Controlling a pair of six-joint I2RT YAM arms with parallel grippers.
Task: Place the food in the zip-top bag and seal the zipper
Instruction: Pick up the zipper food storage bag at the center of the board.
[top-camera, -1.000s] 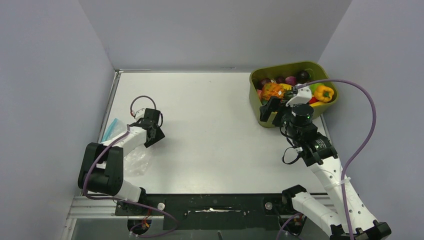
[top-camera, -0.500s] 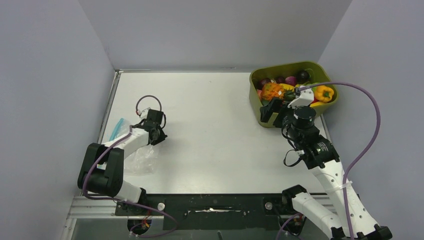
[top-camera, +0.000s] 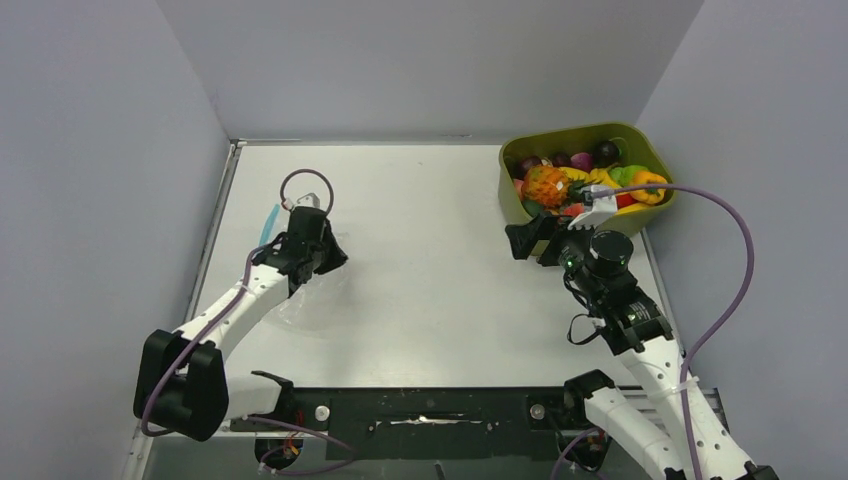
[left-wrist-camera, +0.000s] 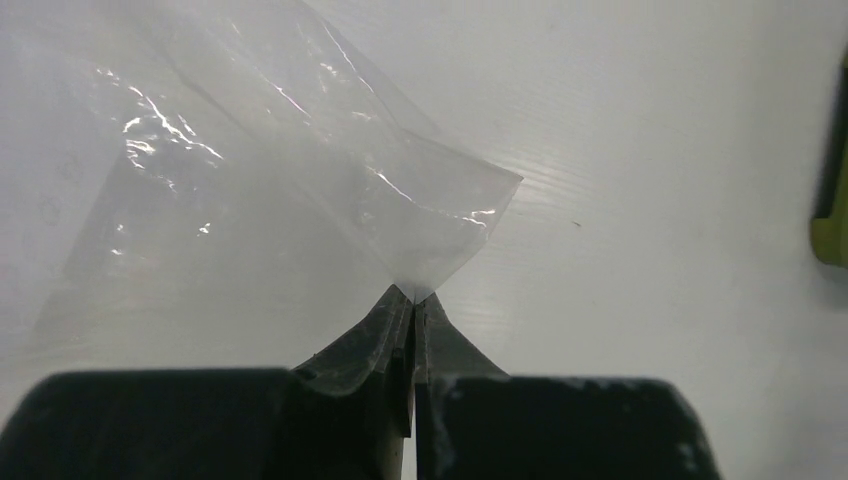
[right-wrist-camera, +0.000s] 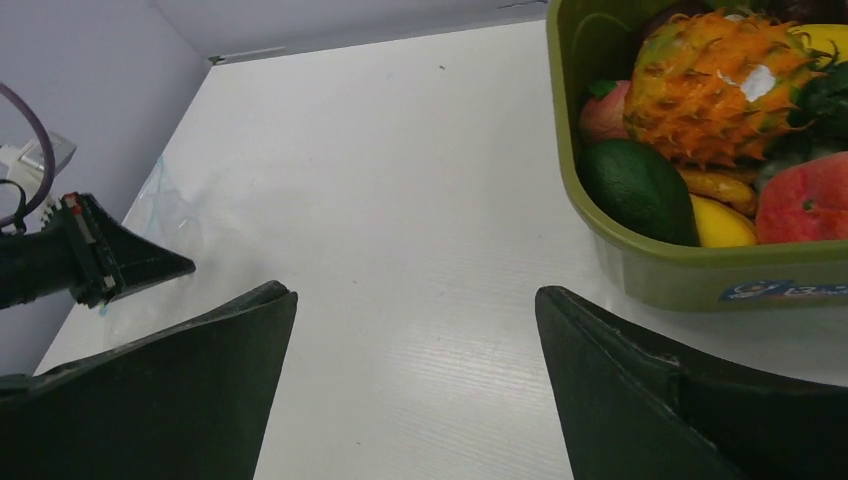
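The clear, floppy plastic zip-top bag (left-wrist-camera: 290, 190) lies at the left side of the white table (top-camera: 430, 260). It is wrinkled and shiny, and one corner is drawn up. The left gripper (left-wrist-camera: 413, 305) is closed tight on this corner, with the film pinched between its two black fingers. The thin teal-blue zipper strip (top-camera: 268, 221) shows at the bag's far-left edge. The toy food (top-camera: 548, 186) is well apart from the bag, in the olive-green plastic tub (right-wrist-camera: 680, 270) at the far right. It includes an orange pineapple (right-wrist-camera: 715, 85), a dark green avocado (right-wrist-camera: 635, 190), and yellow and red pieces. The right gripper (right-wrist-camera: 415, 293) stands wide open near the tub and holds nothing. A small blue label (right-wrist-camera: 790, 291) is on the tub wall, and its writing is too small to read.
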